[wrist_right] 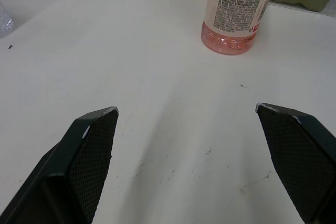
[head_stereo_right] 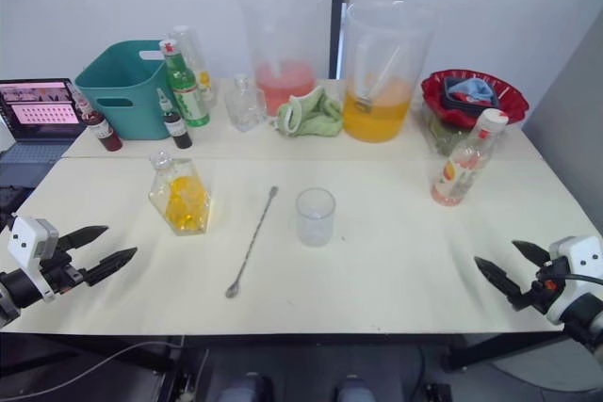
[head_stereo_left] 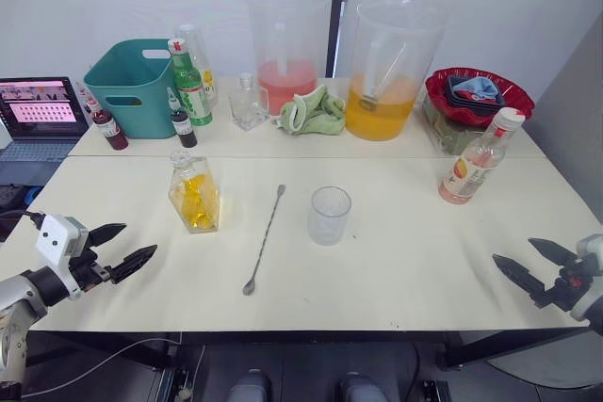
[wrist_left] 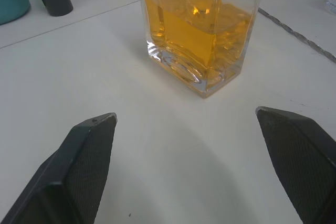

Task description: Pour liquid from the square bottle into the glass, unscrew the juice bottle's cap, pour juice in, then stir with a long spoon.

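Note:
The square bottle (head_stereo_left: 195, 193) with yellow-orange contents and a round stopper stands left of centre on the white table (head_stereo_left: 405, 261). The long spoon (head_stereo_left: 265, 238) lies flat beside it. Right of the spoon stands the small clear glass (head_stereo_left: 330, 215), with nothing in it. The juice bottle (head_stereo_left: 478, 159) with pale pink juice and its white cap (head_stereo_left: 510, 118) stands at the right. My left gripper (head_stereo_left: 128, 248) is open near the front left edge, aimed at the square bottle (wrist_left: 202, 30). My right gripper (head_stereo_left: 524, 265) is open at the front right, facing the juice bottle (wrist_right: 236, 11).
Along the back stand a teal bin (head_stereo_left: 132, 87), a green bottle (head_stereo_left: 189, 84), small dark-red bottles (head_stereo_left: 106, 124), a small colourless glass bottle (head_stereo_left: 249, 103), two huge pitchers (head_stereo_left: 383, 72), a green cloth (head_stereo_left: 313, 112) and a red bowl (head_stereo_left: 478, 96). A laptop (head_stereo_left: 40, 110) sits far left.

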